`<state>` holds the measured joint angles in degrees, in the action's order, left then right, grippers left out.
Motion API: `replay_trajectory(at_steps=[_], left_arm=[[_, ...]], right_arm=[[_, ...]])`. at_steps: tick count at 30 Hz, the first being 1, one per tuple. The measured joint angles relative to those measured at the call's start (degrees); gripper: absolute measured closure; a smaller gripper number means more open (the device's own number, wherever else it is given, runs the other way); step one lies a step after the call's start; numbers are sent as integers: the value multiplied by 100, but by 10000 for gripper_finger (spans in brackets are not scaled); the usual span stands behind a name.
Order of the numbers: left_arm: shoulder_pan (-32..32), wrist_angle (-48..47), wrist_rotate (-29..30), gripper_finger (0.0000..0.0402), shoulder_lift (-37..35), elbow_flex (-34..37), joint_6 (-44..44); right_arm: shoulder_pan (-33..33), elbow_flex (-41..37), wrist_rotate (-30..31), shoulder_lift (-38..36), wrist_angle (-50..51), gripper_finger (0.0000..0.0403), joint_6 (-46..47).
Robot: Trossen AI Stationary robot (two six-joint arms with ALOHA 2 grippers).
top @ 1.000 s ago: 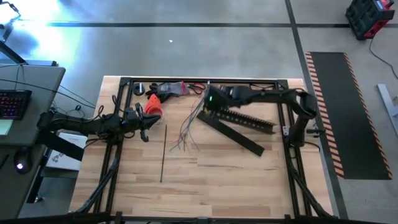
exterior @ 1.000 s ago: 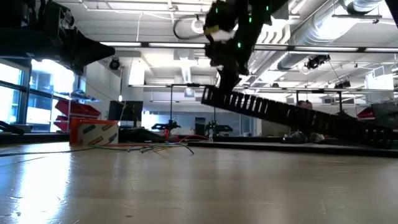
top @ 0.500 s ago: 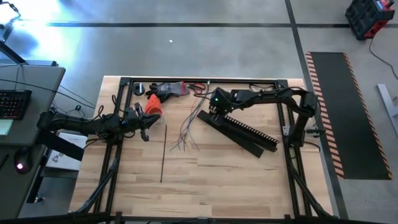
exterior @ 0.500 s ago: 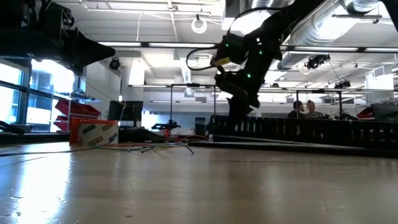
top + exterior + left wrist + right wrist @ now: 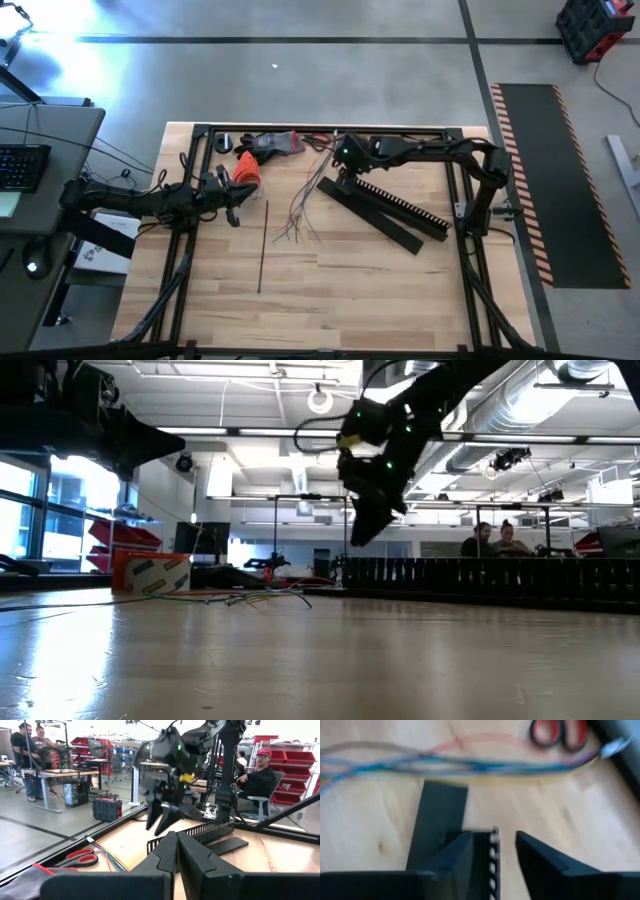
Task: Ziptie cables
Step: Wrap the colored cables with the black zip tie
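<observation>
While the right tool (image 5: 341, 166) gapes empty, cables (image 5: 300, 205) lengthwise from table's far edge toward near.

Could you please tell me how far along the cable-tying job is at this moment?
Barely started. Done: the comb-toothed channel lies flat on the table. In hand: nothing; the right hand hangs open above the channel's end, while the left hand waits shut. Left: the cables lie loose and untied.
</observation>
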<state>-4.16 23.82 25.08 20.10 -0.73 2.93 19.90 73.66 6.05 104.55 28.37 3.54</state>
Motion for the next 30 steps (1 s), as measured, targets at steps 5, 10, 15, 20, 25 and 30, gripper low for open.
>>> replay_trajectory(at_steps=[5,10,15,20,25,30], left_arm=[[0,-1,36,401,0,0,1],[0,-1,92,401,0,0,134],[2,-1,164,401,0,0,82],[2,-1,418,401,-2,0,-4],[11,-43,460,401,-2,0,-39],[11,-109,449,401,0,0,-15]], right_arm=[[365,121,-22,68,-1302,185,179],[1222,71,-464,700,-2286,162,1034],[1669,597,-477,1516,-2412,160,1437],[1843,1377,-1314,2167,-1683,161,1637],[1811,1904,-1113,2268,-917,168,1606],[1747,1989,-1073,2256,-778,192,1684]])
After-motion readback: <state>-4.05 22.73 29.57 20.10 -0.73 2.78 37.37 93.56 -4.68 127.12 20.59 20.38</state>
